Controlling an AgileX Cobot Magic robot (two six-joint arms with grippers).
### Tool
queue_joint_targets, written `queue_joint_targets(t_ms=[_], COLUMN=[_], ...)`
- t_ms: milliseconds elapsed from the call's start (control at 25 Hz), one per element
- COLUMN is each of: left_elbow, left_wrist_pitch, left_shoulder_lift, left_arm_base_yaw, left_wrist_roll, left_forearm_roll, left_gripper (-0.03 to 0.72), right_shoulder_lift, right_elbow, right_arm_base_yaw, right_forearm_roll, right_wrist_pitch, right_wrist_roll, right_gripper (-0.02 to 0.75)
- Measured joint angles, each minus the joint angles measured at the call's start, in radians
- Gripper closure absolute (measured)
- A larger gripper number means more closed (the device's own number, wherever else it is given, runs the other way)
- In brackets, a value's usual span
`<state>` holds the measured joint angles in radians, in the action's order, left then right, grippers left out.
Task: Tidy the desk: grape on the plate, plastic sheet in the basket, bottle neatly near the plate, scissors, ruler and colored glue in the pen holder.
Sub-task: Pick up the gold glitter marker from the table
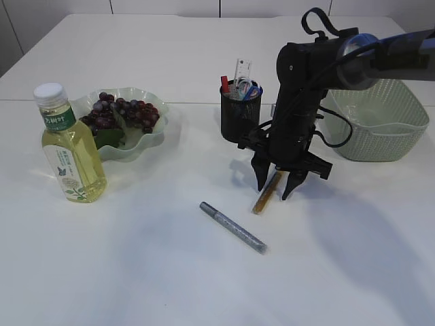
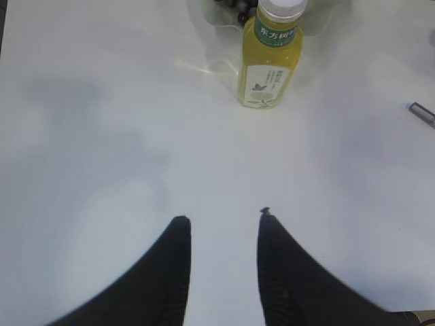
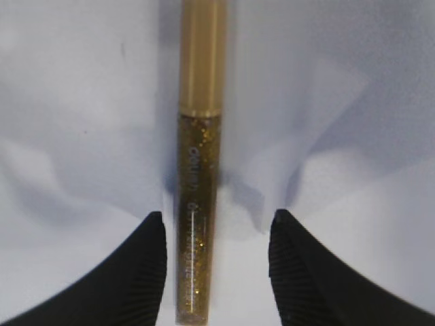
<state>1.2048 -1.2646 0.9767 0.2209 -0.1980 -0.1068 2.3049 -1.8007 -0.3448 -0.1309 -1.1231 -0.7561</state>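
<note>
Gold glue pen (image 3: 198,176) flat on table, long axis lengthwise between right fingers (image 3: 146,272), spread, not touching.

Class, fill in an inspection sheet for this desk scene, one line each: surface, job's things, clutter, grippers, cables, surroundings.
Surface: white table, bare in front.
Job's things: bottle upright beside the plate, which holds grapes; pen holder with ruler and other items; gold glitter glue and silver glitter glue lying on the table; basket at right.
Clutter: nothing seen.
Grippers: right gripper open, jaws either side of the gold glue; left gripper open over bare table, holding nothing.
Cables: black cable looping off the right arm.
Surroundings: pale panelled wall behind the table.
</note>
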Motion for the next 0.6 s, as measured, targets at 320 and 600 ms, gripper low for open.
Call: queue_joint_targets(t_ms=[320, 600], left_elbow=[0.0, 0.0], left_wrist_pitch=[0.0, 0.0], left_shoulder_lift=[0.0, 0.0], left_arm_base_yaw=[0.0, 0.0], left_wrist_roll=[0.0, 0.0], left_forearm_roll=[0.004, 0.005], left_gripper=[0.445, 0.445], right_shoulder_lift=[0.0, 0.0], right_elbow=[0.0, 0.0], right_arm_base_yaw=[0.0, 0.0], right_forearm_roll=[0.0, 0.0], right_wrist_pitch=[-0.007, -0.007], right_wrist_roll=[-0.005, -0.009], right_gripper=[0.351, 0.395])
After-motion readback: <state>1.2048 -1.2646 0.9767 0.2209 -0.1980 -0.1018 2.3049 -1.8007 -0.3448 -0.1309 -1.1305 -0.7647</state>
